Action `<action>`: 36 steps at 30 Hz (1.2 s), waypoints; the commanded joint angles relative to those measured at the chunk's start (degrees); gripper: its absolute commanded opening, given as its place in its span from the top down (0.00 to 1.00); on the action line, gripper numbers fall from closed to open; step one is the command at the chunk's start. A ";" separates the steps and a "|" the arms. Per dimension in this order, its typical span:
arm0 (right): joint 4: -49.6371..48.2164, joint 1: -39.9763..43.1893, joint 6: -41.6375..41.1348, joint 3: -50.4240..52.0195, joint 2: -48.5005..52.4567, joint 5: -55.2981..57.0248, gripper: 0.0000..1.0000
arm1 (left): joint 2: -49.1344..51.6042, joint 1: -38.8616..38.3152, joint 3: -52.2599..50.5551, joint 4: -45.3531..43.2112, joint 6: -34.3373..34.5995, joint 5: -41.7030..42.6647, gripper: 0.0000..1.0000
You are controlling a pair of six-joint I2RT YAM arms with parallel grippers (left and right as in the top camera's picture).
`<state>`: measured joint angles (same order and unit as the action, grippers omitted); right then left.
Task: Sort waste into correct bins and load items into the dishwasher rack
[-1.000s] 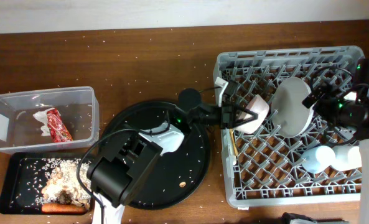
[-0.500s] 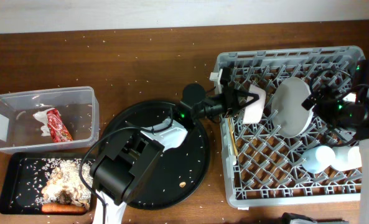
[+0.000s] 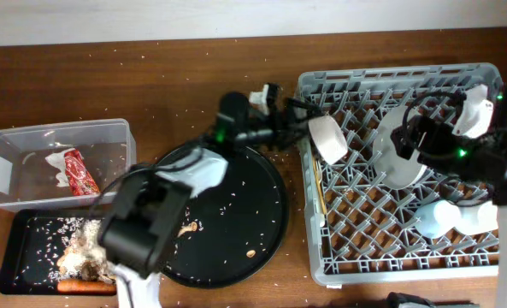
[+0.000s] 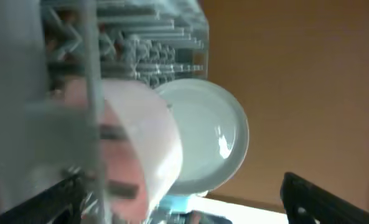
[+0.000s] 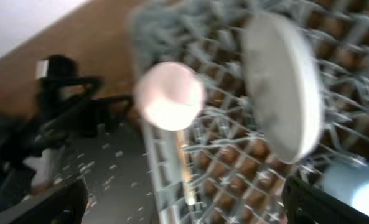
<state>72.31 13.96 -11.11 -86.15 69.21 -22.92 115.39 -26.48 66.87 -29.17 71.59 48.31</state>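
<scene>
The white bowl [image 3: 327, 138] leans on its side among the pegs at the left edge of the grey dishwasher rack [image 3: 484, 73]. My left gripper [image 3: 297, 120] is open just left of it and holds nothing; in the left wrist view the bowl [image 4: 148, 144] and the upright plate [image 4: 204, 137] lie beyond its fingers [image 4: 321, 200]. The plate [image 3: 397, 158] stands in the rack's middle, with my open right gripper [image 3: 417, 141] at its right side. A blue cup [image 3: 433, 218], a white cup [image 3: 477, 214] and a chopstick [image 3: 320, 192] lie in the rack. The right wrist view shows the bowl [image 5: 168, 94] and plate [image 5: 284, 87].
A clear tub [image 3: 31, 137] at the left holds a napkin [image 3: 58, 164] and a red wrapper [image 3: 79, 172]. The black tray [image 3: 22, 231] below it holds food scraps [image 3: 86, 252] and a carrot [image 3: 86, 287]. A round black tray [image 3: 236, 222] lies under my left arm.
My left gripper carried the bowl to the rack's left edge, opened, and pulled back to the left, leaving the bowl in the rack. The right gripper shifted slightly by the plate.
</scene>
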 commanded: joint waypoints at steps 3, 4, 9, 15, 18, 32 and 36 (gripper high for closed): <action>-2.05 -7.52 6.43 -3.34 -8.87 -6.95 0.02 | -24.52 9.99 6.23 48.48 -43.78 -13.57 0.01; -2.51 -10.25 6.43 -3.34 -9.84 -6.91 0.02 | -26.73 11.43 7.15 53.88 -47.60 -16.22 0.01; -3.45 -34.21 3.52 -3.32 -9.73 0.72 0.02 | -43.56 18.78 10.54 83.67 -68.89 -51.28 0.01; -11.28 -44.33 -0.35 -3.32 -6.80 6.95 0.02 | -48.24 18.78 10.54 87.36 -68.87 -58.66 0.01; -11.34 -44.19 1.53 -3.34 -4.55 2.34 0.02 | -48.24 18.78 10.54 87.36 -68.87 -58.64 0.01; -50.82 -22.36 12.17 59.45 -53.90 9.60 0.02 | -48.24 18.78 10.54 87.36 -68.87 -58.64 0.01; -56.41 -19.71 12.15 74.12 -66.12 9.57 0.02 | -48.24 18.78 10.54 87.36 -68.87 -58.64 0.01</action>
<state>18.41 -7.09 0.67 -18.17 8.01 -12.19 67.64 -7.84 76.73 58.22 3.84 -9.74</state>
